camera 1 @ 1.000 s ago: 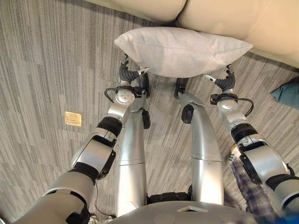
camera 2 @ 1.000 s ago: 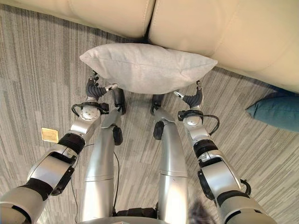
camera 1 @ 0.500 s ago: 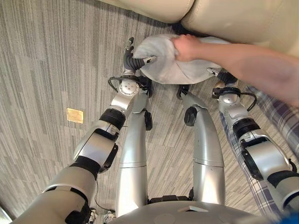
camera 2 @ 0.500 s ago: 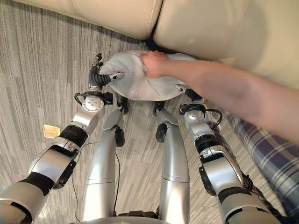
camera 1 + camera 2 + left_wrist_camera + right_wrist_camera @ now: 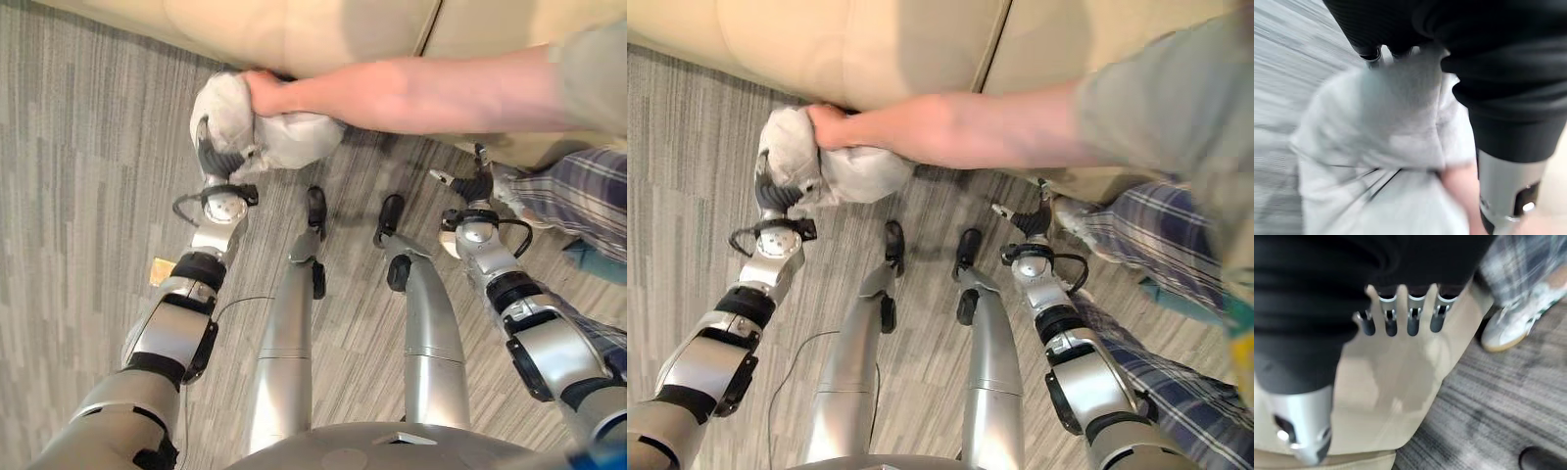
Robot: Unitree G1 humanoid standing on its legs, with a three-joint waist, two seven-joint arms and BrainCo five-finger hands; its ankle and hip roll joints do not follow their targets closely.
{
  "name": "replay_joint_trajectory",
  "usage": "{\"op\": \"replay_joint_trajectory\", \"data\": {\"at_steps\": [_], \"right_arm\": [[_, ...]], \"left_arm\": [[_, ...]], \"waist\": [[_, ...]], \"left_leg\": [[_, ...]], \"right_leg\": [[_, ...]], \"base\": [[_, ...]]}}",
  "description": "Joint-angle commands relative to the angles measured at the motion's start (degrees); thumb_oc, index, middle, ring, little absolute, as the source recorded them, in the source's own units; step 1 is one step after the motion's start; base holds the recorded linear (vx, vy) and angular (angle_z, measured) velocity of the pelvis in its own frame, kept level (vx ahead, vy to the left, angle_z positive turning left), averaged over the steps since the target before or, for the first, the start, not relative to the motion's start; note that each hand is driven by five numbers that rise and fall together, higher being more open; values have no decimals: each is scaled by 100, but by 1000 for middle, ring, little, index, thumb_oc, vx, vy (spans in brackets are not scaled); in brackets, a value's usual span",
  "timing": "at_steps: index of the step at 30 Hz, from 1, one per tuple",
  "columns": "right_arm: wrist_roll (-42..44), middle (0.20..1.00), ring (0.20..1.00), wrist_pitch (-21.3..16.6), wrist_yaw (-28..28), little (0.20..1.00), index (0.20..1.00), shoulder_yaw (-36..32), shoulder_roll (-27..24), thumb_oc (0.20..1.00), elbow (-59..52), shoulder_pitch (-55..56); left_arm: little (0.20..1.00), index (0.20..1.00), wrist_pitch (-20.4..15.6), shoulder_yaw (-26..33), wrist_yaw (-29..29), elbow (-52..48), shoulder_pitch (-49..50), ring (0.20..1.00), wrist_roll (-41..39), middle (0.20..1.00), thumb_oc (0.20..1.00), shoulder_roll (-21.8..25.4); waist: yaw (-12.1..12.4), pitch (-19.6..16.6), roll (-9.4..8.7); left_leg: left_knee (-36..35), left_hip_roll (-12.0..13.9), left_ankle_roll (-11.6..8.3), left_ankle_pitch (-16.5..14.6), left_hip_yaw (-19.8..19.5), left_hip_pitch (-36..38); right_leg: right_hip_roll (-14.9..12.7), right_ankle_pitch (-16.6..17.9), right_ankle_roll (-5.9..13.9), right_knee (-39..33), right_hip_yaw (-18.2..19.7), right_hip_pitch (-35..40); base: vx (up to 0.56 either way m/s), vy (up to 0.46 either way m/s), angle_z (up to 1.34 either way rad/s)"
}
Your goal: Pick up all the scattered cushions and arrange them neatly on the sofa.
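Note:
A person's hand [image 5: 265, 90] grips the crumpled white cushion [image 5: 294, 137] just in front of the beige sofa [image 5: 294, 29], the arm reaching in from the right. My left hand [image 5: 217, 162] is pressed into the cushion's left end, and the cloth [image 5: 1376, 122] bulges over its palm. My right hand [image 5: 472, 181] hangs open and apart from the cushion, its straight fingers [image 5: 1400, 318] holding nothing before the sofa's front. A teal cushion [image 5: 1176, 302] lies on the floor at the right, mostly hidden by the person's leg.
The person stands close at my right in plaid trousers [image 5: 573, 191], a light shoe [image 5: 1513, 325] by my right hand. Grey striped carpet [image 5: 88, 147] spreads to the left, with a small brass floor plate [image 5: 162, 269].
The person has dragged the cushion leftward and bunched it up. It has come away from my right hand, which now holds nothing. My left hand followed the cushion left.

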Motion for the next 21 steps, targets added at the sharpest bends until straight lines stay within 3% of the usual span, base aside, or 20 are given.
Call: {"op": "replay_joint_trajectory", "data": {"at_steps": [1, 6, 14, 16, 21], "right_arm": [[-67, 1000, 1000, -78, -23, 1000, 1000, 143, -171, 1000, -61, 60], [-55, 1000, 1000, -49, 41, 1000, 1000, 99, -135, 1000, 22, 184], [-107, 1000, 1000, 205, 510, 1000, 1000, 104, 16, 1000, 556, 1028], [-145, 1000, 1000, 336, 701, 1000, 1000, 53, 65, 1000, 886, 1418], [-233, 1000, 1000, 408, 863, 1000, 1000, -30, 107, 1000, 1107, 1765]], "left_arm": [[1000, 1000, -153, -500, -463, -153, 54, 1000, 171, 1000, 1000, -926], [1000, 1000, -129, -416, -497, -132, 213, 1000, 176, 1000, 1000, -951], [1000, 1000, 42, -426, -920, 474, 1035, 1000, 319, 1000, 1000, -1078], [1000, 1000, 121, -389, -1092, 836, 1402, 1000, 436, 1000, 1000, -1056], [1000, 1000, 155, -313, -1218, 1120, 1773, 1000, 617, 1000, 1000, -1006]], "waist": [[-4, -35, 337], [43, -64, 337], [200, -50, 289], [249, -6, 266], [254, 54, 225]], "left_leg": [[-310, 237, -321, -218, -518, -239], [-468, 247, -345, -153, -528, -72], [-1474, 124, -414, -16, -565, 1756], [-1687, 73, -418, -44, -587, 2632], [-2039, 51, -416, 119, -549, 3558]], "right_leg": [[111, 646, 798, -1092, 313, -48], [95, 652, 816, -1133, 279, 95], [36, 725, 860, -1709, 121, 1613], [25, 750, 857, -2023, 4, 2478], [44, 946, 827, -2570, -162, 3494]], "base": [[0, 0, 0], [-3, -2, 1], [-28, 2, 5], [-22, 16, 8], [-12, 21, 5]]}}
